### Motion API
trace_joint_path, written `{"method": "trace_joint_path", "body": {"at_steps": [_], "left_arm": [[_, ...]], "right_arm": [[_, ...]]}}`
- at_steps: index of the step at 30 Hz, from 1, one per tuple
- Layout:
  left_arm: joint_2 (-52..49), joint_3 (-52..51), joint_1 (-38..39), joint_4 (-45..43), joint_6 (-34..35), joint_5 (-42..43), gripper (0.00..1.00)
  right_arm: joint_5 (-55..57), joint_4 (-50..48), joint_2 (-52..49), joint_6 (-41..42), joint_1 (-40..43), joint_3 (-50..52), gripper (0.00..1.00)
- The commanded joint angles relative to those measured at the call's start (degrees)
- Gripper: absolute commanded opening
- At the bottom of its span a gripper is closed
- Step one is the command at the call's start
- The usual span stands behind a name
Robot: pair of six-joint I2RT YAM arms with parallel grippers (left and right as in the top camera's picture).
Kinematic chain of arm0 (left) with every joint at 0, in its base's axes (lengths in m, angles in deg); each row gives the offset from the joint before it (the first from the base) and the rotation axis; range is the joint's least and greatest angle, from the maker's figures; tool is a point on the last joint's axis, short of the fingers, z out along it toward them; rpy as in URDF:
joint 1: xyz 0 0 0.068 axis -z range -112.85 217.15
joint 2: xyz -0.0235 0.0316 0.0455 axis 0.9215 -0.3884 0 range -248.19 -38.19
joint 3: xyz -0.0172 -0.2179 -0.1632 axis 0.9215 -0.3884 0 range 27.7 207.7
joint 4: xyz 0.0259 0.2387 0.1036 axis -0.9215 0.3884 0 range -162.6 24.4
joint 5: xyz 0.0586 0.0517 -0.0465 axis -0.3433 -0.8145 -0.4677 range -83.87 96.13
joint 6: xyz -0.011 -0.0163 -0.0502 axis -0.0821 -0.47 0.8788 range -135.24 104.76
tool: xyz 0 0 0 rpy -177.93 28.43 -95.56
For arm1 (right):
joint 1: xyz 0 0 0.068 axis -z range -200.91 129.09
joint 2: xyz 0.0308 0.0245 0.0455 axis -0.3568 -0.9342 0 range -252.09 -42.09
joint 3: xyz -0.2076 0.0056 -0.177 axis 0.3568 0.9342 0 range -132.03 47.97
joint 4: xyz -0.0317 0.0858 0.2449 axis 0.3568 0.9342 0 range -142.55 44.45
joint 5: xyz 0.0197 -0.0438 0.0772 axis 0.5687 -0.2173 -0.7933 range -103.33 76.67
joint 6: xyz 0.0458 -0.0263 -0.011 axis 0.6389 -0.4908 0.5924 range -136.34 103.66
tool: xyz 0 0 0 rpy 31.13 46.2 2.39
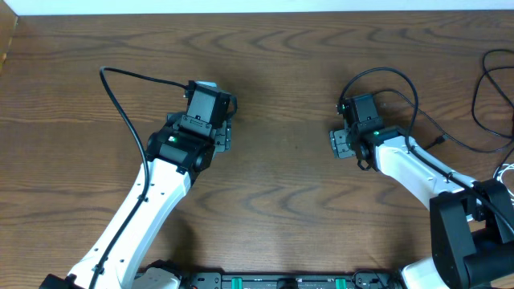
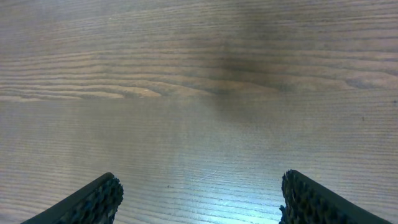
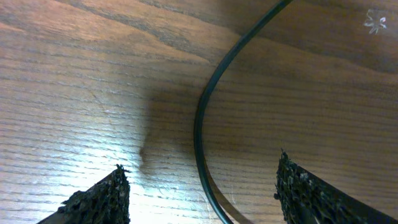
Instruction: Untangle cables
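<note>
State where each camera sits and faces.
Overhead: above the table, facing straight down; left arm and right arm show.
Left wrist: on left arm, facing down at bare wood; left gripper shows.
Right wrist: on right arm, facing down at a black cable; right gripper shows.
Shared: every view sees the table.

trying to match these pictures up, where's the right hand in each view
Overhead: the right hand sits right of centre, at the end of the white arm.
Left wrist: not in it.
Right wrist: its two fingers stand apart in the bottom corners.
Shared landmark: the wood-grain table.
</note>
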Motion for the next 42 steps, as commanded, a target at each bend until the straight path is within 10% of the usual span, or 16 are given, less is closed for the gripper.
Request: {"method": "trace_joint_path", "body": {"at_steps": [1, 20, 32, 42], "left_arm": [[-0.3, -0.3, -0.3, 0.2, -0.8, -0.2, 0.83], [-0.3, -0.3, -0.3, 0.2, -0.8, -0.2, 0.83], [-0.3, -0.3, -0.3, 0.2, -0.8, -0.2, 0.83], [-0.3, -0.3, -0.3, 0.2, -0.8, -0.2, 0.83]], "right_arm": [[1.0, 0.1, 0.0, -0.7, -0.2, 1.0, 0.72], [1.0, -0.3, -0.1, -0.7, -0.2, 5.3, 0.65], [0.9, -0.4, -0.1, -0.7, -0.2, 5.6, 0.14], [0.8, -0.4, -0.1, -0.7, -0.2, 5.6, 0.01]]}}
